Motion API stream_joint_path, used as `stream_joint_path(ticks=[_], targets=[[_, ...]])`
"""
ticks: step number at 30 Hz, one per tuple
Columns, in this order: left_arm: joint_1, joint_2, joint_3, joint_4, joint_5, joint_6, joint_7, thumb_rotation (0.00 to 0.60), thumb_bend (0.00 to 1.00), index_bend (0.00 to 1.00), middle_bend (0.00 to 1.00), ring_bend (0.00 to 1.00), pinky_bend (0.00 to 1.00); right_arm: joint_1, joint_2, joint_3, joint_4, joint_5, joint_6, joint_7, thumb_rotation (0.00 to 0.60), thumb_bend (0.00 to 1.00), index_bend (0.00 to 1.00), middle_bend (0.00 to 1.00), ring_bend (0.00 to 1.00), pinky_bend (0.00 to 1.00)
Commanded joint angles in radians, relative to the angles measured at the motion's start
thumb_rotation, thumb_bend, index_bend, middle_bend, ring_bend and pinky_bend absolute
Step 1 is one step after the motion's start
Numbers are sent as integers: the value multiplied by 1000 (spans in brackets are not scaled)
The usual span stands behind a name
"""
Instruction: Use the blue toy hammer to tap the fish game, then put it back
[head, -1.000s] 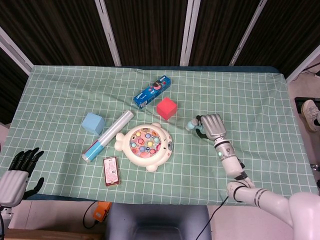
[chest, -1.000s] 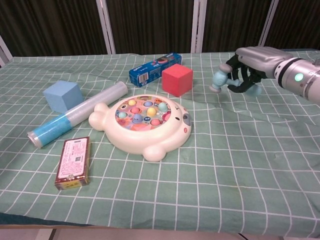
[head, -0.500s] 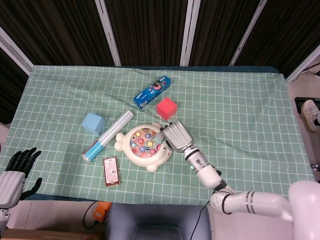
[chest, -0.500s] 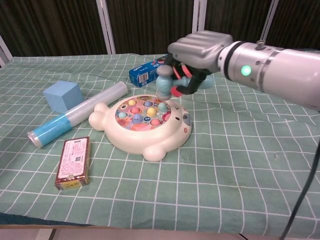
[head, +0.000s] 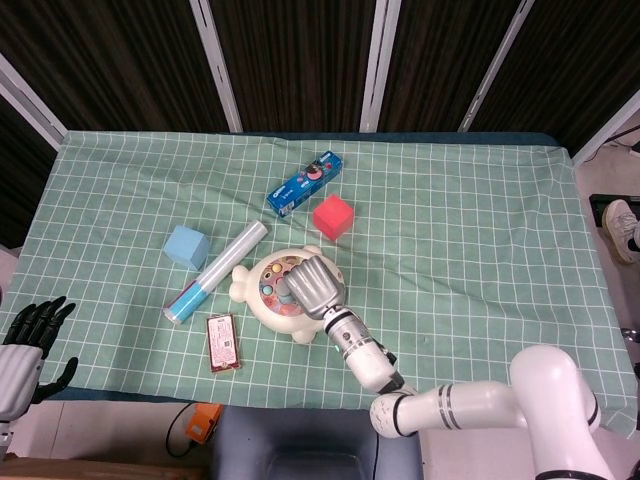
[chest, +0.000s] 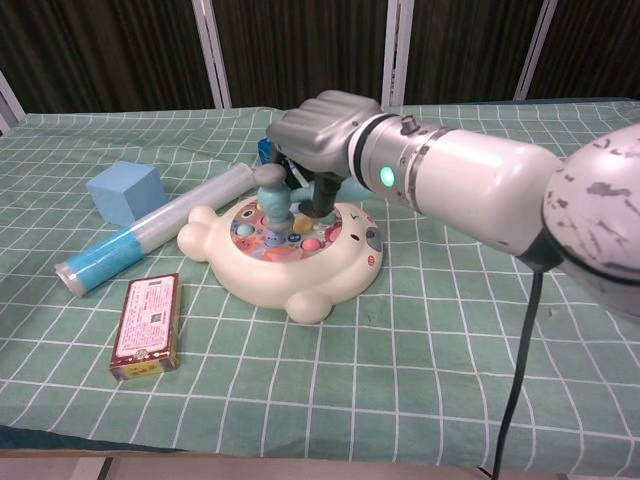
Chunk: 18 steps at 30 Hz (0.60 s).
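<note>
The right hand (chest: 318, 130) grips the blue toy hammer (chest: 273, 198), its fingers (chest: 325, 190) wrapped around the handle, head beside them over the fish game (chest: 285, 250). A light, straight-down tap suits best.

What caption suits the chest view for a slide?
Right hand holds the blue toy hammer over the fish game.

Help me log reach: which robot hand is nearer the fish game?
Right. The right robot hand holds the blue toy hammer over the fish game; the left robot hand hangs off the table's near-left edge.
</note>
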Motion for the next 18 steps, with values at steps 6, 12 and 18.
stream_joint_path(ticks=[6,12,18], targets=[[-5,-1,-3,0,-4,-11,1,600,413,0,13,10,64,24,-30,-17,53,18,-2,18,600,549,971,759,784,798],[-5,0,-2,0,-2,-10,0,600,413,0,13,10,63,36,-46,-32,80,48,-2,9,600,549,969,760,783,797],[-3,1,-2,0,-2,-6,-2,600,413,0,13,10,63,27,-22,-19,60,17,27,57,600,549,968,759,783,797]])
